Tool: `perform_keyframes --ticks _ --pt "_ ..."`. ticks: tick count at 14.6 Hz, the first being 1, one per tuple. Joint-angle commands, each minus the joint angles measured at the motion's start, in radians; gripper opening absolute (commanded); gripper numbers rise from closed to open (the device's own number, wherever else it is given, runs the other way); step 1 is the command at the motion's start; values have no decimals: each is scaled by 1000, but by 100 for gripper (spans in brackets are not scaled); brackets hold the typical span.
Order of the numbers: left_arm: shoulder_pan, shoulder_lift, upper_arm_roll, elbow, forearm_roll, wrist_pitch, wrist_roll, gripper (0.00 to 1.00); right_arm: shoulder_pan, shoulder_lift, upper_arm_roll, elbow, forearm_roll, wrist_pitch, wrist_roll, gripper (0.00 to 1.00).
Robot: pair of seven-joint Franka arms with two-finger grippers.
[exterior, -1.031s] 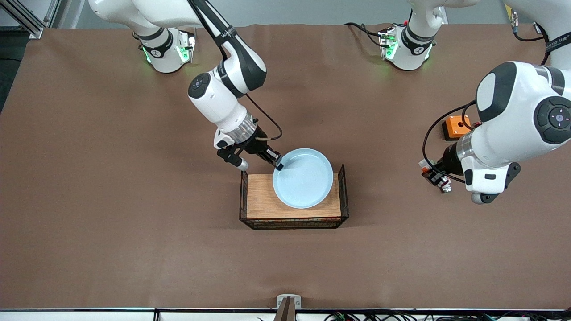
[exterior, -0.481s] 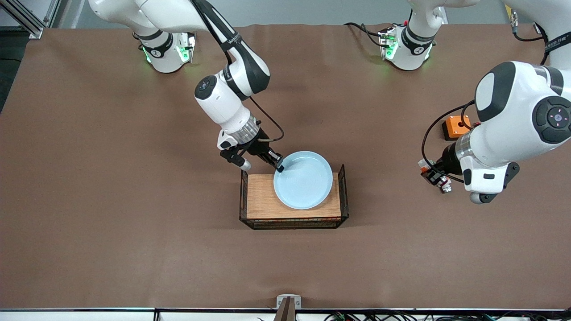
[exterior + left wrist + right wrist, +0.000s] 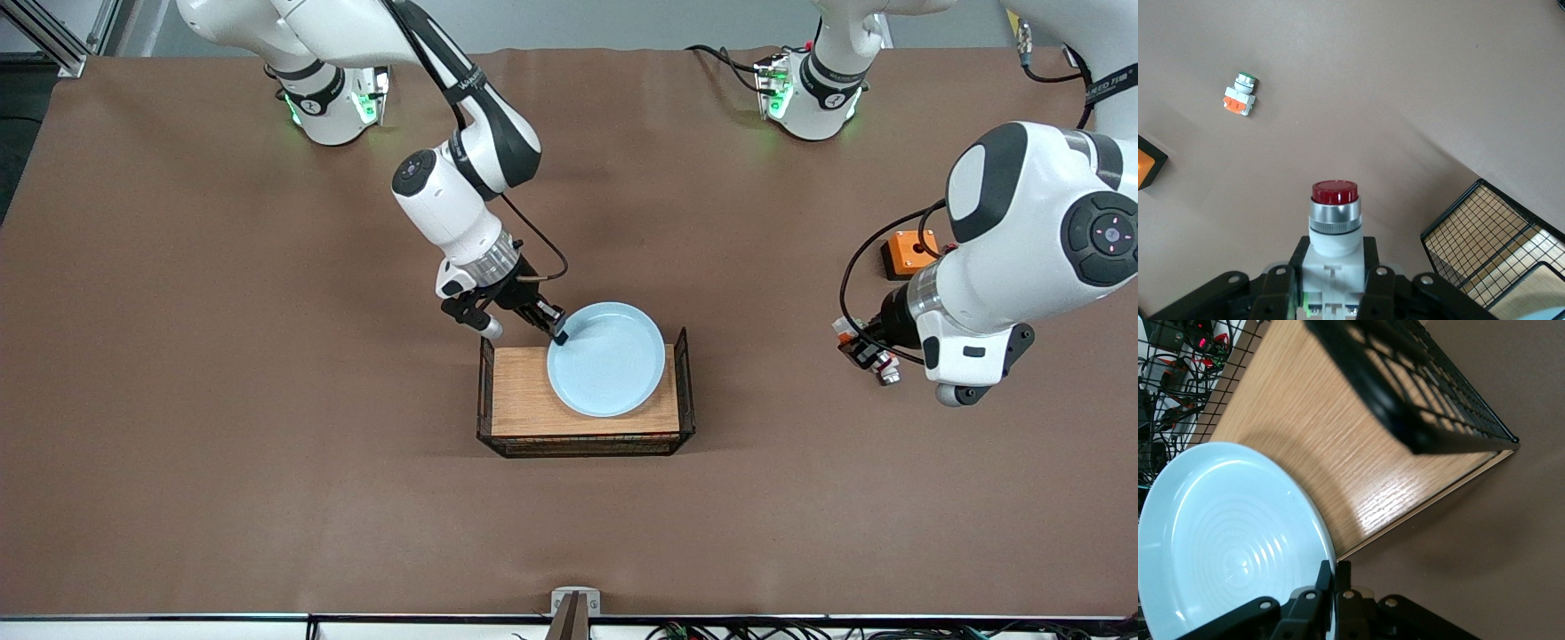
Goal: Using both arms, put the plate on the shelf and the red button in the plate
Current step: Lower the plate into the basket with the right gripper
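The pale blue plate (image 3: 606, 358) sits over the wooden top of the wire rack (image 3: 520, 400), at the half toward the left arm's end. I cannot tell whether it rests flat on the wood. My right gripper (image 3: 559, 336) is shut on the plate's rim; in the right wrist view the plate (image 3: 1225, 540) has its rim pinched in the right gripper (image 3: 1336, 570). My left gripper (image 3: 867, 354) hangs over bare table near the left arm's end, shut on the red button (image 3: 878, 363). In the left wrist view the red button (image 3: 1334, 220) sticks out of the left gripper (image 3: 1333, 260), red cap outward.
An orange square box (image 3: 909, 252) lies on the table near the left arm. A stubby white part with an orange side (image 3: 1240, 95) lies on the brown table cover. The rack's black wire end walls (image 3: 1438, 400) stand above its wooden top.
My right arm has come down a little, lowering the plate slightly over the wooden top. The left arm has hardly moved.
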Motion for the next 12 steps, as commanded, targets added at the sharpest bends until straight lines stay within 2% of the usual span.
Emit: perform_keyframes --ticks 1,4,5,8,9,12 --pt "-3 -3 0 5 -19 -7 -9 27 6 0 -11 -15 -1 -1 -7 19" --pt "-3 -3 0 5 -19 -7 -9 27 5 0 -11 -14 0 -3 -6 26" --pt "-3 -3 0 5 -19 -7 -9 27 3 0 -11 -14 0 -4 -4 32" --pt "-4 -3 0 5 -19 -7 -11 27 3 -5 -11 -14 13 -6 5 73" --pt "-4 -3 0 5 -19 -7 -15 27 3 -6 -11 -12 13 -6 40 99" --pt "-10 -13 -22 7 -21 -11 -43 27 2 -37 -12 0 13 -56 154 100"
